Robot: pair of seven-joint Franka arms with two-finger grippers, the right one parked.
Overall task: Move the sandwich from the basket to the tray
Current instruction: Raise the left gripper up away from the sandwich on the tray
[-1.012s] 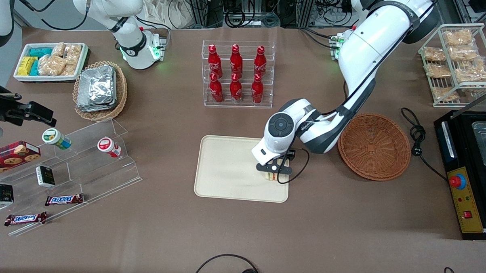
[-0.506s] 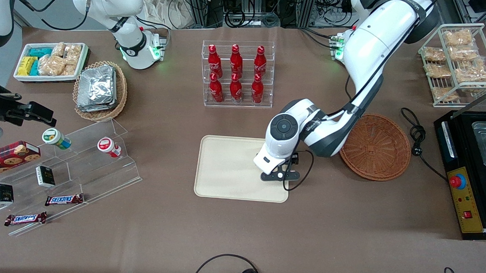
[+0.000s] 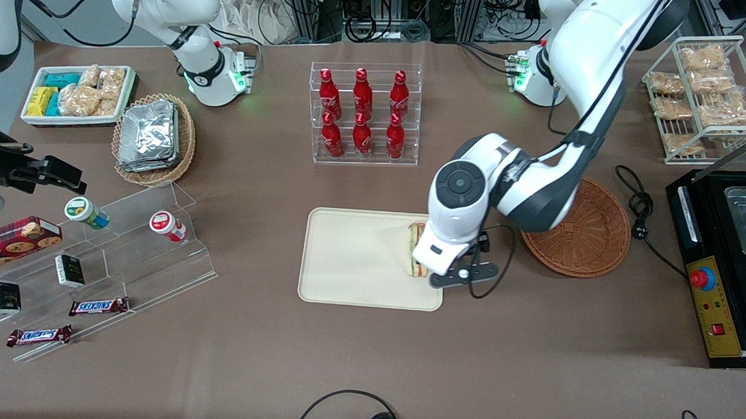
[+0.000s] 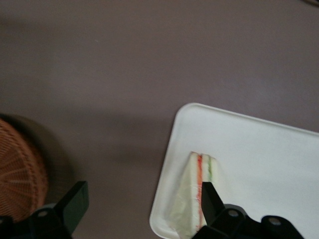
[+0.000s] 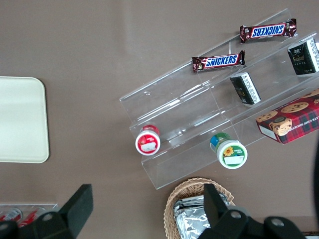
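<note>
The sandwich (image 3: 416,248) lies on the cream tray (image 3: 346,258), at the tray's edge nearest the reddish-brown basket (image 3: 589,235). The basket holds nothing. My left gripper (image 3: 451,268) hangs above that tray edge, open and holding nothing. In the left wrist view the gripper (image 4: 142,209) has its black fingers (image 4: 75,204) wide apart. The sandwich (image 4: 192,194) lies flat below, at the rounded corner of the tray (image 4: 259,164), with its red and green layers showing. The basket (image 4: 20,174) is off to one side.
A clear rack of red bottles (image 3: 364,113) stands farther from the front camera than the tray. Clear acrylic steps with snacks (image 3: 98,256), a tan foil-pack basket (image 3: 154,138) and a white bin (image 3: 79,94) lie toward the parked arm's end. A black machine (image 3: 725,259) and cable (image 3: 640,206) sit beside the basket.
The gripper has let go of the sandwich, risen and shifted toward the basket. The sandwich, mostly covered by the hand before, now shows in part on the tray.
</note>
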